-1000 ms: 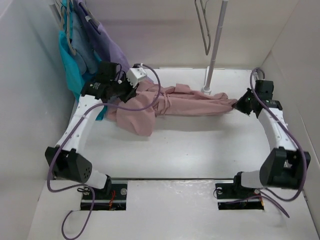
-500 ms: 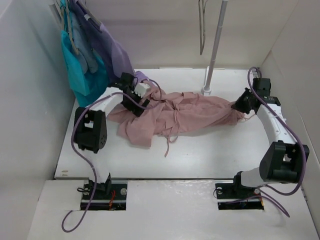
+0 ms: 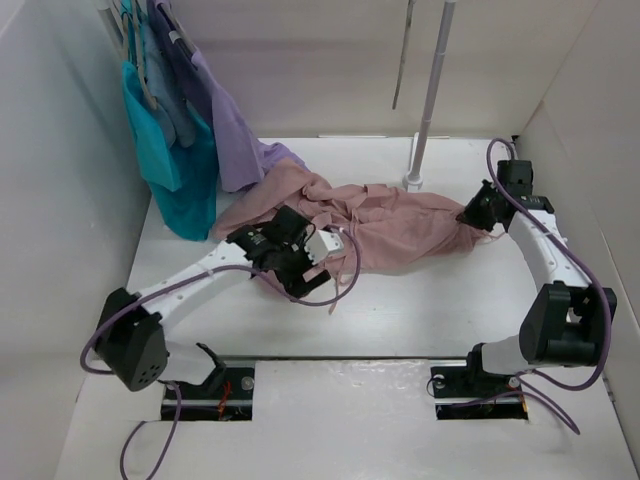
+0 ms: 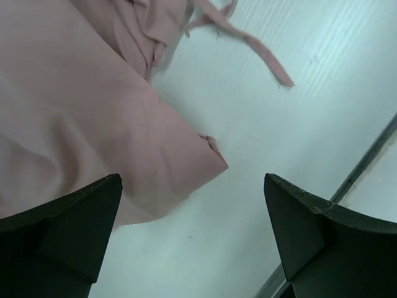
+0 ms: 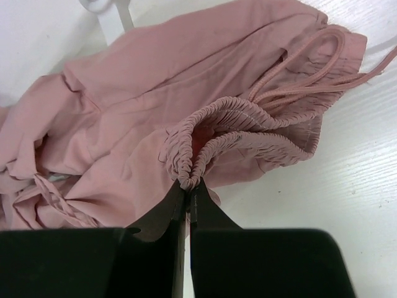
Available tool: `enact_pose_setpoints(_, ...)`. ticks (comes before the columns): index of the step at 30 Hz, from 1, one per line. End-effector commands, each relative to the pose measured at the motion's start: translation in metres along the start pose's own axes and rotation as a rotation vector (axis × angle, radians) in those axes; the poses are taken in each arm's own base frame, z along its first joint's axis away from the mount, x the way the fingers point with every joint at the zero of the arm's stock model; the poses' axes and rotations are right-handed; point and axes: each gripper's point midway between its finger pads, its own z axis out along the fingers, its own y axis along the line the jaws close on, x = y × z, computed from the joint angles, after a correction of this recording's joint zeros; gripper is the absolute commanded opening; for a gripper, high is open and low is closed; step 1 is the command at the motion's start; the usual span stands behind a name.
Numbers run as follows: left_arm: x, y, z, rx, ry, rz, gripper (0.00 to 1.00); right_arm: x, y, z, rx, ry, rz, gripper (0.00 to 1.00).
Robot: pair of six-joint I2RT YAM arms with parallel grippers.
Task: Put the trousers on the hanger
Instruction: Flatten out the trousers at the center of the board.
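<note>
The dusty-pink trousers (image 3: 385, 225) lie crumpled across the middle of the table, the waist end to the right. My right gripper (image 3: 470, 214) is shut on the gathered waistband (image 5: 205, 139), its fingertips pinching a fold (image 5: 188, 185). My left gripper (image 3: 298, 278) hangs open over the near left edge of the trousers (image 4: 74, 112), above a corner of the fabric, with nothing between its fingers. A loose drawstring (image 4: 248, 43) trails on the table. The bare grey hanger (image 3: 401, 55) hangs at the back, seen almost edge-on beside the pole.
A white pole (image 3: 430, 90) rises from a round foot (image 3: 413, 182) just behind the trousers. Teal (image 3: 165, 160), blue-grey (image 3: 180, 100) and lavender (image 3: 232, 130) garments hang at the back left. White walls close in on both sides.
My left gripper opened, let go of the trousers and swung from the back left to their near edge. The trousers slumped and bunched. The hanger turned edge-on.
</note>
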Motion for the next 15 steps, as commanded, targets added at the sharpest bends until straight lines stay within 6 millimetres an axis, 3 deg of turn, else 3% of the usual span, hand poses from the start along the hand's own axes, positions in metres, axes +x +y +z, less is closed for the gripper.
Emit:
enact_pose_setpoints(1,0.026,0.009,0.026,-0.108,0.112,-0.144,0.97,0.002,0.001,0.003,-0.009,-0.016,-0.01,0.0)
enact_pose_setpoints(4,0.036,0.02,0.048,-0.188,0.149,-0.183,0.96,0.007,-0.002,0.004,-0.006,-0.012,0.001,0.0)
enact_pose_setpoints(7,0.048,0.041,0.055,-0.298,0.184,-0.199,0.83,0.011,0.0,0.003,-0.011,-0.008,0.004,0.0)
enact_pose_setpoints(8,0.055,0.054,0.051,-0.335,0.196,-0.232,0.72,0.009,-0.003,0.003,0.008,-0.021,0.004,0.0)
enact_pose_setpoints(9,0.059,0.06,0.048,-0.353,0.202,-0.249,0.45,0.008,-0.002,0.001,0.003,-0.029,0.003,0.0)
enact_pose_setpoints(12,0.067,0.07,0.025,-0.383,0.202,-0.232,0.08,0.005,-0.006,-0.003,0.028,-0.041,-0.009,0.0)
enact_pose_setpoints(13,0.065,0.071,0.016,-0.396,0.194,-0.213,0.0,0.003,-0.008,-0.003,0.039,-0.049,-0.009,0.0)
enact_pose_setpoints(15,0.063,0.078,-0.014,-0.448,0.158,-0.177,0.0,-0.002,-0.008,-0.008,0.038,-0.063,-0.012,0.0)
